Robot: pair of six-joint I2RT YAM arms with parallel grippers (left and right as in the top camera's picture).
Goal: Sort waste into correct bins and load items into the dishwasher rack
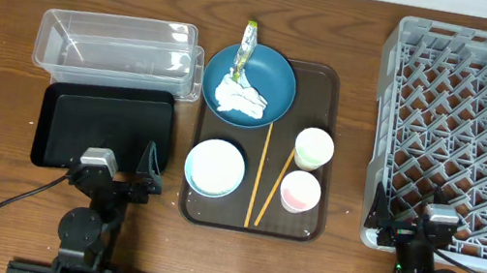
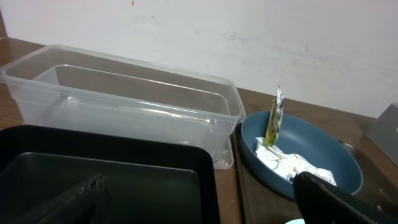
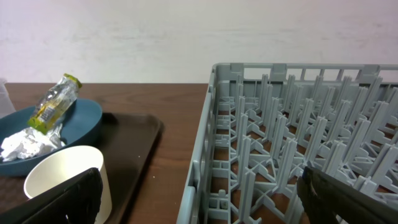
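A dark blue plate [image 1: 278, 76] on the brown serving tray holds a crumpled white tissue [image 1: 242, 98] and a green-yellow wrapper [image 1: 248, 41]. A light blue bowl [image 1: 215, 167], a cream cup [image 1: 314, 149], a pink cup [image 1: 300, 192] and two chopsticks [image 1: 260, 174] also lie on that tray. The clear tub [image 1: 116, 44] and the black tray [image 1: 98, 128] sit to the left, the grey rack [image 1: 471, 124] to the right. My left gripper [image 1: 120, 172] is open at the black tray's near edge. My right gripper [image 1: 426, 227] is open at the rack's near left corner. I cannot make out any rice grains.
The brown serving tray [image 1: 323, 105] lies between the bins and the rack. The left wrist view shows the tub [image 2: 124, 93], black tray [image 2: 124, 168] and plate [image 2: 339, 155]. The right wrist view shows the cream cup [image 3: 68, 174] and the rack wall [image 3: 205, 155].
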